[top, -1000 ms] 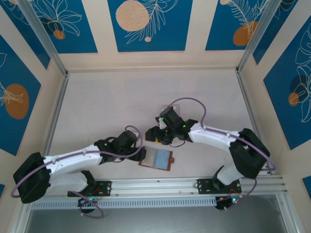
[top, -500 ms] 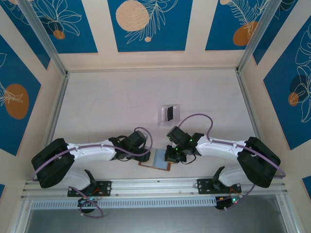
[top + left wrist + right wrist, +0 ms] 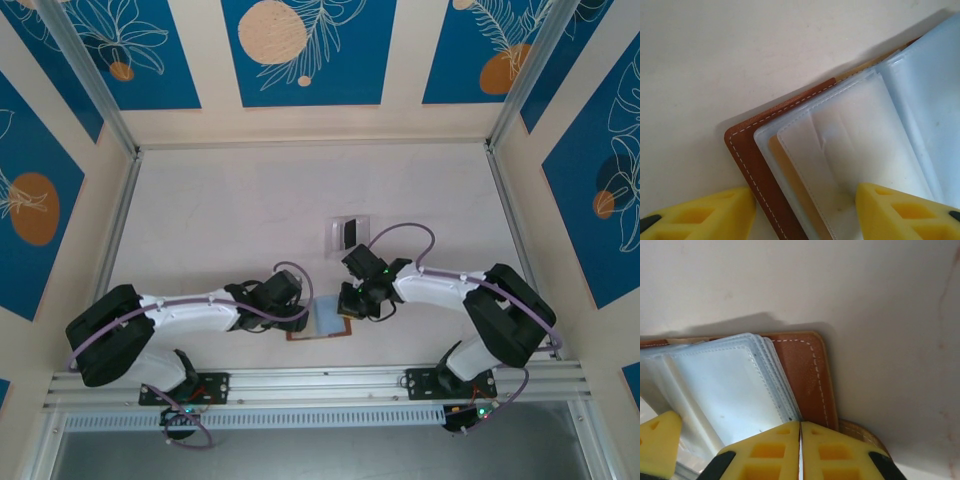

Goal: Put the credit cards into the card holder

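With the right gripper (image 3: 800,440) pinched shut at the edge of the clear sleeves (image 3: 725,385) and the left gripper (image 3: 805,215) open astride the opposite corner, the brown card holder (image 3: 320,322) lies spread between them near the front of the table (image 3: 220,220) — so steadying the cover (image 3: 807,375) flat and parting one pocket only looks wise.

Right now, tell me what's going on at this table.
Both arms are working on the card holder, which lies open near the near edge of the table with its pale sleeves fanned out. The left gripper is open, straddling one corner of the holder. The right gripper is shut at the opposite edge, where the sleeves meet the leather; whether it pinches a sleeve is unclear. Further back, a dark card stands in a clear stand.
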Controlling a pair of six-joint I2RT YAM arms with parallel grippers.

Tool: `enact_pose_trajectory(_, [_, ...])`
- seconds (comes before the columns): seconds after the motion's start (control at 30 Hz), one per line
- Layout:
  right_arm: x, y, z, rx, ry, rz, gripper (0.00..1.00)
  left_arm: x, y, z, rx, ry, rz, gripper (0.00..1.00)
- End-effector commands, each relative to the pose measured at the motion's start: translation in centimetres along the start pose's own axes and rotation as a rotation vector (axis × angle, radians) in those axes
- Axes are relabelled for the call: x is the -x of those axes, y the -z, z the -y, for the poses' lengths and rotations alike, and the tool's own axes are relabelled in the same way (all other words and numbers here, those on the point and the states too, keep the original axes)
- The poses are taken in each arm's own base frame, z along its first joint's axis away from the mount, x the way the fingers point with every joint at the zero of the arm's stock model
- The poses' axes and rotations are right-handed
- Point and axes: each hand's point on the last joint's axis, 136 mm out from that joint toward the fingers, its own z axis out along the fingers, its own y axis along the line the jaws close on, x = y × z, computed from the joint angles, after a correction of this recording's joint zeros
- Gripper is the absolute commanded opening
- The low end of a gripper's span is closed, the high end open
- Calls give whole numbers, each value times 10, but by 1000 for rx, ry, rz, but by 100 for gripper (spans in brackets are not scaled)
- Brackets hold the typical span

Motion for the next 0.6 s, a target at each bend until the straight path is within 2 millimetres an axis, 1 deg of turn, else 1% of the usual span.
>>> enact_pose_trajectory(0.0, [11, 21, 19, -86, 21, 104, 16, -14, -11, -8, 23, 18, -19, 56])
enact_pose_trajectory(0.1, [20, 49, 10, -63, 52, 155, 25, -15, -9, -9, 20, 25, -15, 55])
enact_pose_trajectory(0.2, [41, 76, 0, -52, 88, 200, 30, -16, -9, -11, 32, 21, -17, 55])
enact_pose_trajectory(0.27, [64, 97, -3, -67, 107, 256, 33, -17, -11, -12, 38, 20, -21, 54])
enact_pose_trajectory(0.37, [102, 122, -9, -103, 124, 303, 35, -20, -15, -16, 53, 19, -27, 53])
enact_pose_trajectory(0.43, [125, 130, -9, -158, 137, 331, 36, -23, -18, -18, 58, 24, -34, 52])
enact_pose_trajectory(0.53, [157, 130, -9, -219, 153, 348, 36, -26, -19, -20, 54, 33, -34, 50])
enact_pose_trajectory(0.57, [165, 129, -11, -214, 158, 347, 36, -26, -19, -20, 55, 34, -33, 50])
